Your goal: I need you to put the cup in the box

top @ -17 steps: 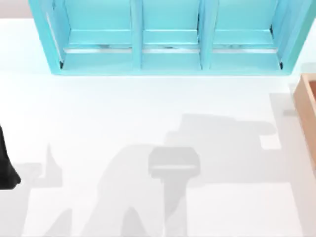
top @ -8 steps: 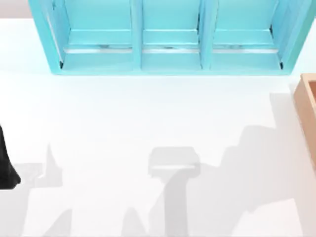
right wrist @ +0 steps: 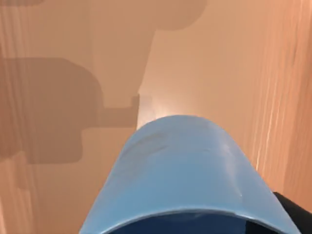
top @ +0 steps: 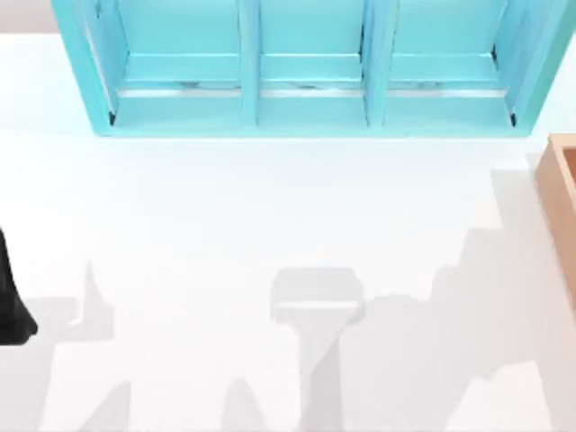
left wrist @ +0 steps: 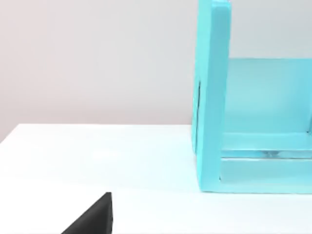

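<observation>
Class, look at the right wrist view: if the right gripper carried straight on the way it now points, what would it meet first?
Probably the orange-brown inside of the box. The cup sits in front of the camera with that surface behind it; the gap between them is unclear.

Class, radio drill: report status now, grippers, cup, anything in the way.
Left arm parked at table's left edge. Cup close under right wrist camera, over box interior. Nothing seen between them.

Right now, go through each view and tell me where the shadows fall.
Top view: grey arm-shaped shadows cross the white table near its bottom edge. Left wrist view: little shadow beside the turquoise shelf. Right wrist view: blocky dark shadows lie on the box floor behind the cup.
</observation>
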Available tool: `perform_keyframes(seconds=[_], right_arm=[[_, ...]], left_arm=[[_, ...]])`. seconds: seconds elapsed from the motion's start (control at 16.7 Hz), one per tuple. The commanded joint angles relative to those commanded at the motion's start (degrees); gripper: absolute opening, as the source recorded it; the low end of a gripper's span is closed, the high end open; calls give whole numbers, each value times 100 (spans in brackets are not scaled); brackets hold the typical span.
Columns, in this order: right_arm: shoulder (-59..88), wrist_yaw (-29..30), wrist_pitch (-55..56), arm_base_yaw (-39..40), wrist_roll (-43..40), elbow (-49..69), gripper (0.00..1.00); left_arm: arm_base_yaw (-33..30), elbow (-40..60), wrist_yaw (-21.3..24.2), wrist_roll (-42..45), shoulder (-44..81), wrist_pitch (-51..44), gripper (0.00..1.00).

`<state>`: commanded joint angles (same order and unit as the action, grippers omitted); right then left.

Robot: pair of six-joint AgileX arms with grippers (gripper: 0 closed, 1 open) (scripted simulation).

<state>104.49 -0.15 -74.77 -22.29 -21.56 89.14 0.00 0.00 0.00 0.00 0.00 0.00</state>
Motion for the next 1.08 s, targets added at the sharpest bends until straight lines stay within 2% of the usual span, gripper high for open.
perform_keyframes(seconds=[0.24,0.48,1.08], right_arm=[[-2,0,754,66,73,-756,0],[-1,-1,802,71,78,-803,0],[-1,-1,802,71,78,-803,75]], left_arm=[[0,0,0,0,0,0,100],[0,0,0,0,0,0,100],[0,0,0,0,0,0,100]])
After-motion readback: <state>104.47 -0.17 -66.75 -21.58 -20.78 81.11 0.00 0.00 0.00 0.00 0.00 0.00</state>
